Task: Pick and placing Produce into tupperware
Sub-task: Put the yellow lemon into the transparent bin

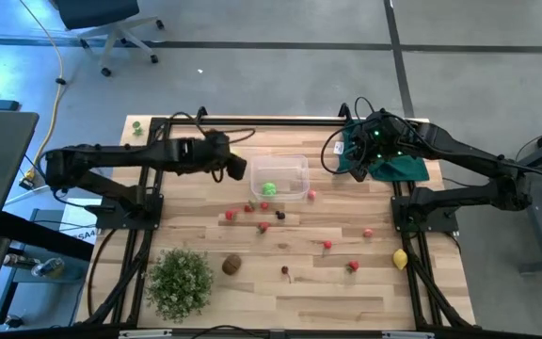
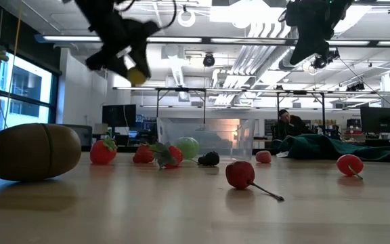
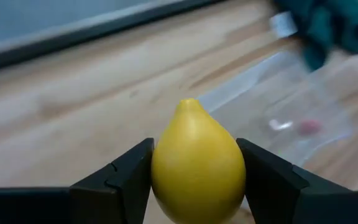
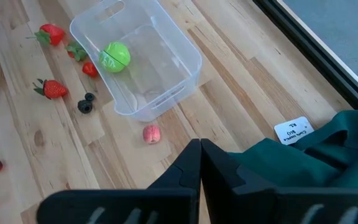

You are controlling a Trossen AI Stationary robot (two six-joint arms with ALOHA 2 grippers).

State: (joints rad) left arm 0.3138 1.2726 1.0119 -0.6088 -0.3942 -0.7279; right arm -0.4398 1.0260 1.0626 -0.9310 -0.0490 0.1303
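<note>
Left gripper clasps 1 lemon just beside the tub; released short, it could clip the rim and roll off. Right gripper, clenched empty, waits over the cloth beside the tub

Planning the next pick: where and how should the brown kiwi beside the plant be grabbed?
Grip the kiwi across its narrow middle, coming straight down from above. It lies on its side, long axis flat on the table, so the short width likely fits best. The plant sits near it, so a side approach looks crowded.
</note>
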